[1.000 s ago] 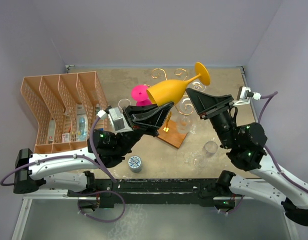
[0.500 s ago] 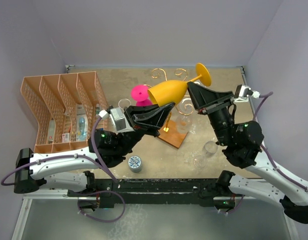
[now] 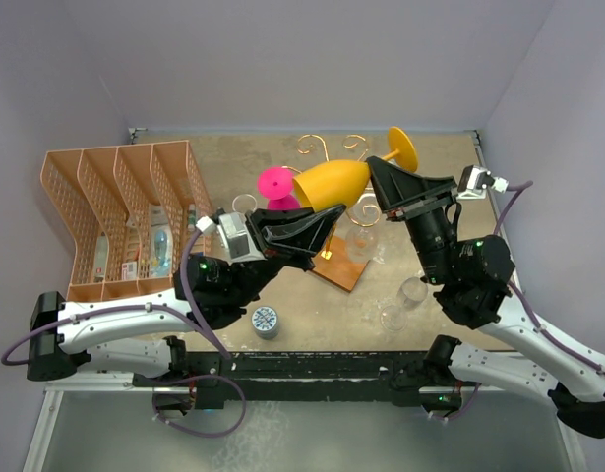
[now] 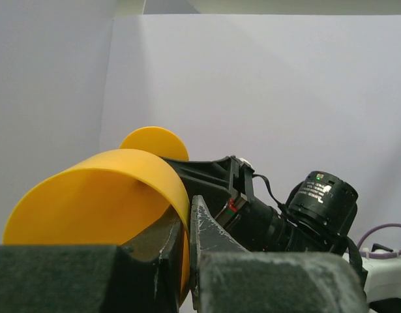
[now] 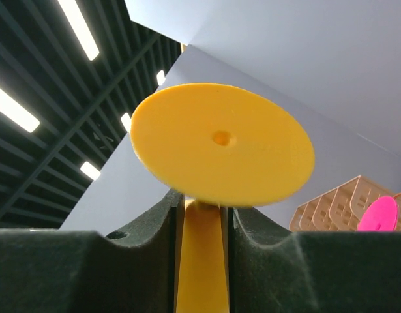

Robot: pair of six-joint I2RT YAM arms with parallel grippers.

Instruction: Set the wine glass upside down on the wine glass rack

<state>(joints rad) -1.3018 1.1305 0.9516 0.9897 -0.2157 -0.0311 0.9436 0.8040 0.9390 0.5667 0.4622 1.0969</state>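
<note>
Walls (image 3: pixel 563 108) near (right especially): left end effector (image 3: pixel 328 210) pinches wine glass (image 3: pixel 332 184) rim, right end effector (image 3: pixel 380 177) stem.

Pale lilac walls (image 3: pixel 282 59) on three sides, plain and windowless, a mottled tan tabletop (image 3: pixel 233 162) between them, a grey metal ledge (image 3: pixel 312 438) along the near edge — overhead, a dark beamed ceiling (image 5: pixel 53 91) with bright strip lights (image 5: pixel 81 29) in slanting rows.

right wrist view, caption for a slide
yellow wine glass stem sits in the right end effector, foot disc overhead
</note>
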